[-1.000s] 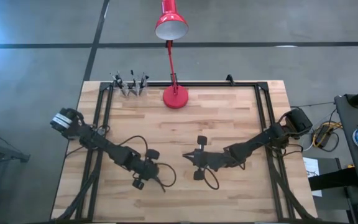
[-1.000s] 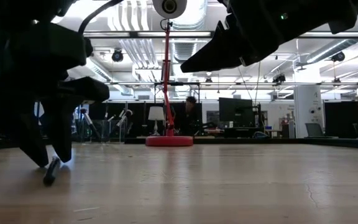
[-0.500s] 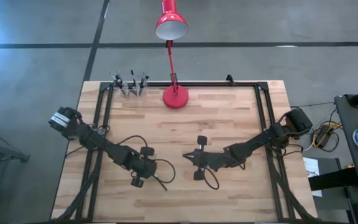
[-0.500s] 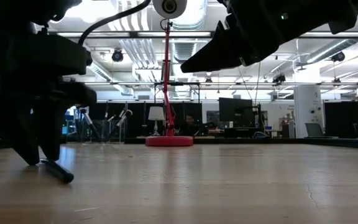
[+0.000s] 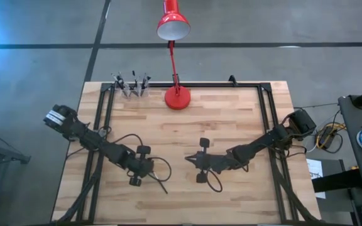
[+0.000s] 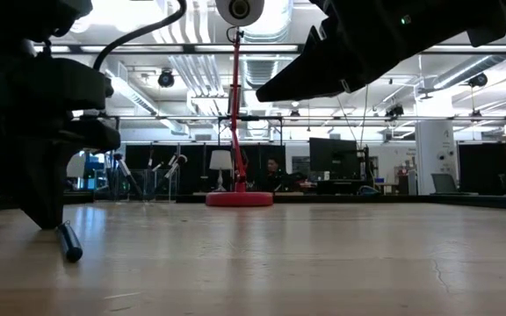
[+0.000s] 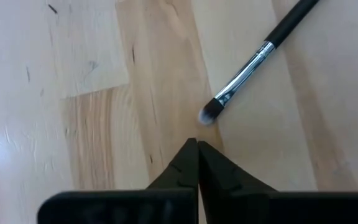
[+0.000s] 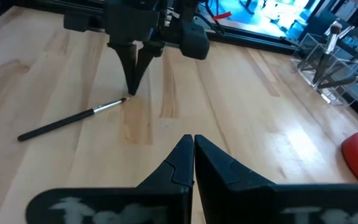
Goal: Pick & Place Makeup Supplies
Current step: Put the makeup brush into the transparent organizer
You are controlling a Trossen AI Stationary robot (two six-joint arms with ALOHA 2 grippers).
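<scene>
One thin black makeup brush (image 7: 260,56) with a silvery ferrule lies flat on the wooden table (image 5: 231,125); it also shows in the high view (image 5: 161,186) and the low view (image 6: 68,242). My left gripper (image 7: 197,144) is shut and points down at the table, its tips just short of the brush's bristle end (image 7: 209,115); a small gap shows between them. My right gripper (image 8: 193,138) is shut and hangs above the table's middle (image 5: 187,158), holding nothing. More makeup supplies stand upright in a clear holder (image 5: 131,85) at the far left.
A red desk lamp stands with its base (image 5: 176,97) at the far edge, its shade (image 5: 172,26) beyond the table. A black frame (image 5: 102,107) runs along the table's sides. Bare wood lies between the two arms and toward the near edge.
My left gripper has sunk toward the table, shifted toward the left edge, rolled at the wrist, and shut with nothing between its fingers. The brush has swung about on the table and now lies beside the shut fingertips.
</scene>
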